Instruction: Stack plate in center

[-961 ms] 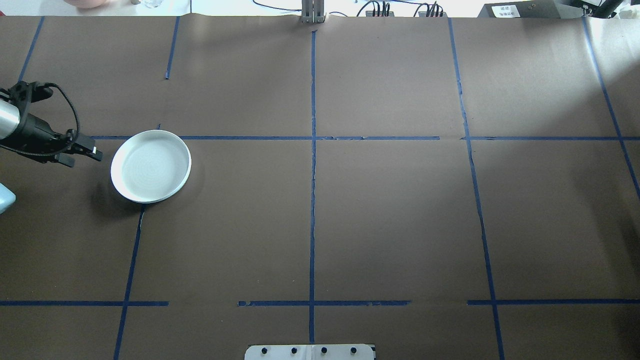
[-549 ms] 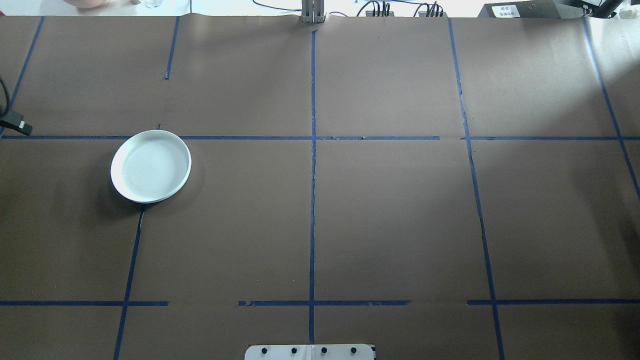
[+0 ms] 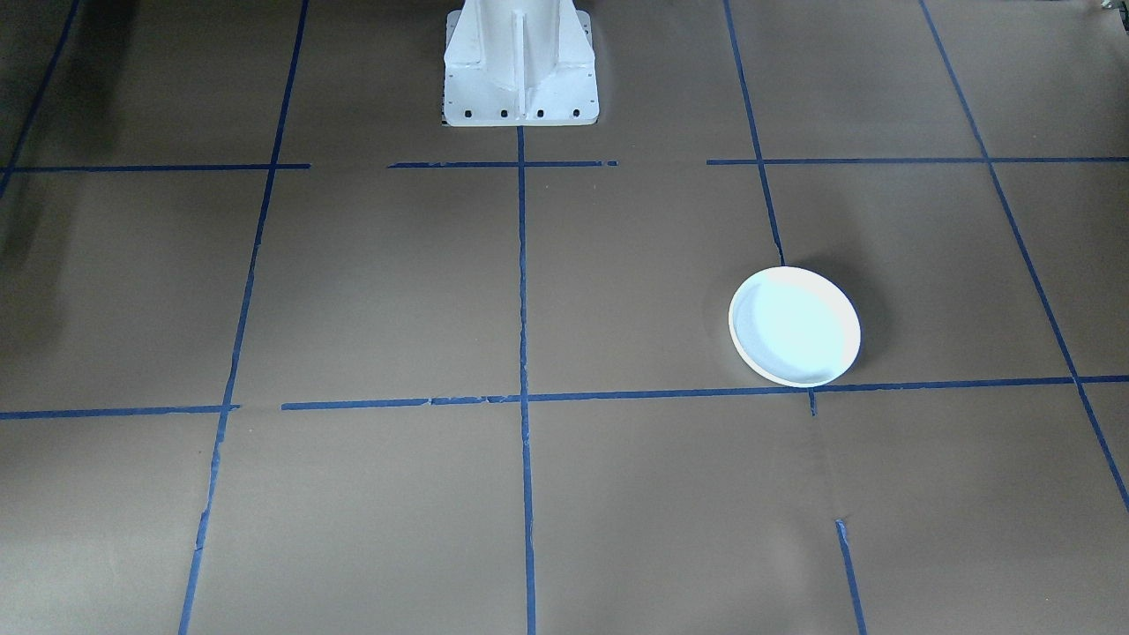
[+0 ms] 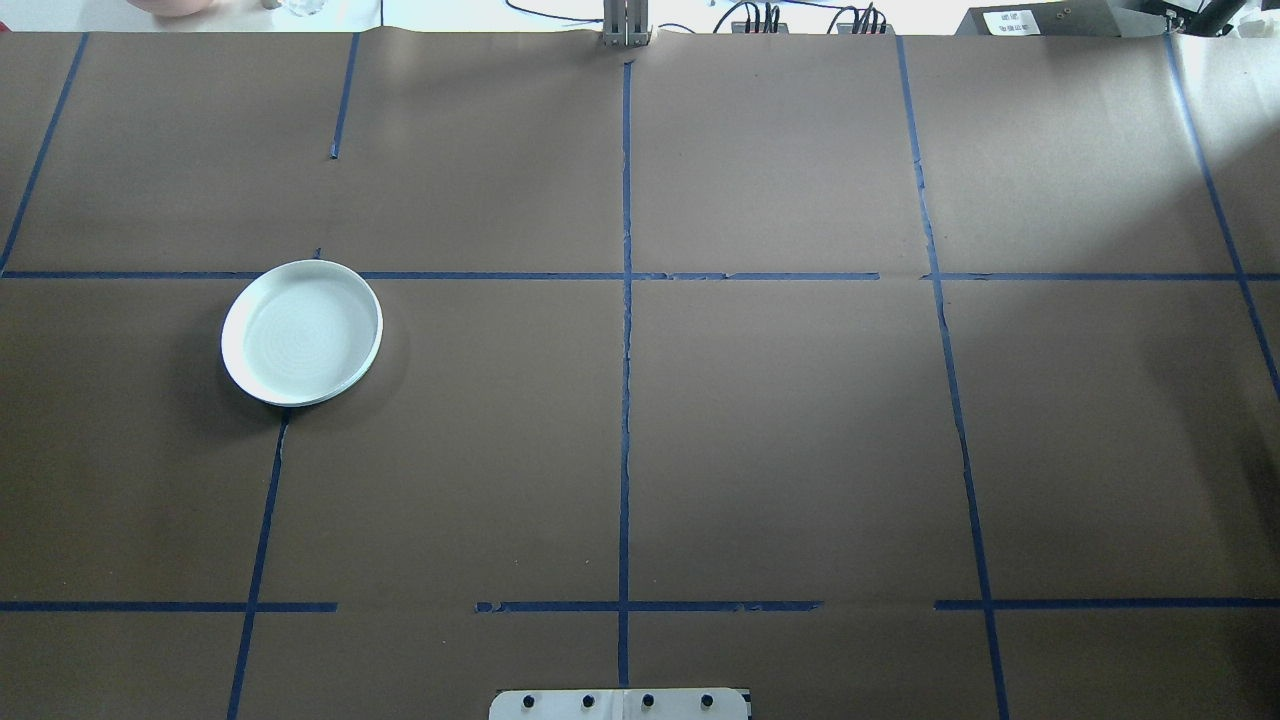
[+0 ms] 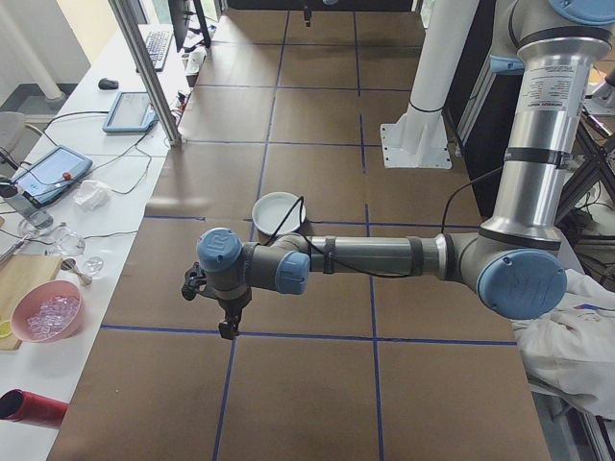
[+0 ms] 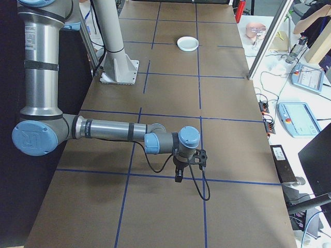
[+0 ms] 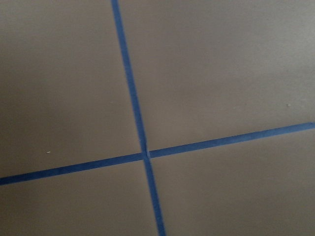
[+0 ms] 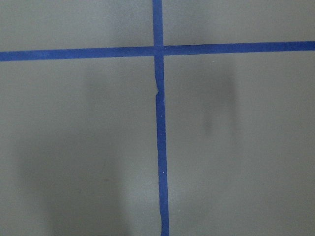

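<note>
White plate (image 4: 301,332) flat on brown worktop (image 4: 780,430), at tape-line crossing, left of worktop center. Left gripper (image 5: 228,329) and right gripper (image 6: 178,178) well apart from plate; fingers' state indiscernible.

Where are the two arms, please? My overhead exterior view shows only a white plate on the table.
Observer: The left arm is stretched out level above the left end of the table, with the left gripper pointing straight down, well apart from the plate.
Operator: Thank you. Are its jaws open?
Observer: I cannot tell. Only a side view shows them, and the left wrist camera sees just a blue tape cross.
Operator: And the right arm?
Observer: The right arm reaches out level at the opposite end, with the right gripper pointing down near a tape line.
</note>
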You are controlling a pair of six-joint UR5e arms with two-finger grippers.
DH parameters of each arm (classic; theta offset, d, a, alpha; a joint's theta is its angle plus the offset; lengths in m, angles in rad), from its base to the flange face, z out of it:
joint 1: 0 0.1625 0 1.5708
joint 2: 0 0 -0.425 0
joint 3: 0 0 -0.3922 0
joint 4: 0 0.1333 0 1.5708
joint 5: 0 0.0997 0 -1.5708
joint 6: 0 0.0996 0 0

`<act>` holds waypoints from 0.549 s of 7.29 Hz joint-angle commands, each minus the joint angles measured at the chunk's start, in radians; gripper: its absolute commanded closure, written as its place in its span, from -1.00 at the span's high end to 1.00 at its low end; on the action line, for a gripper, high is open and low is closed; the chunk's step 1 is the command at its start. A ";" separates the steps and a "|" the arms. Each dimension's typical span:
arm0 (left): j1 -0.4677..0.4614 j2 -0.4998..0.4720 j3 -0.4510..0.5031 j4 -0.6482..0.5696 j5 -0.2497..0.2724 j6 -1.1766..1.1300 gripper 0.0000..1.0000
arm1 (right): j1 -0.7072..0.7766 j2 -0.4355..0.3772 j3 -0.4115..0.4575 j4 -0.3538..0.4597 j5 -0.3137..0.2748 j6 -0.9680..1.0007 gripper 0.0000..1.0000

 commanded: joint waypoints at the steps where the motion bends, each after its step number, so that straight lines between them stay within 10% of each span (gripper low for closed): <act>1: -0.024 0.014 0.003 0.045 -0.080 0.049 0.99 | -0.001 0.000 0.000 0.000 0.000 0.000 1.00; 4: -0.024 0.027 0.005 0.045 -0.081 0.045 0.99 | 0.001 0.000 0.000 0.000 0.000 0.000 1.00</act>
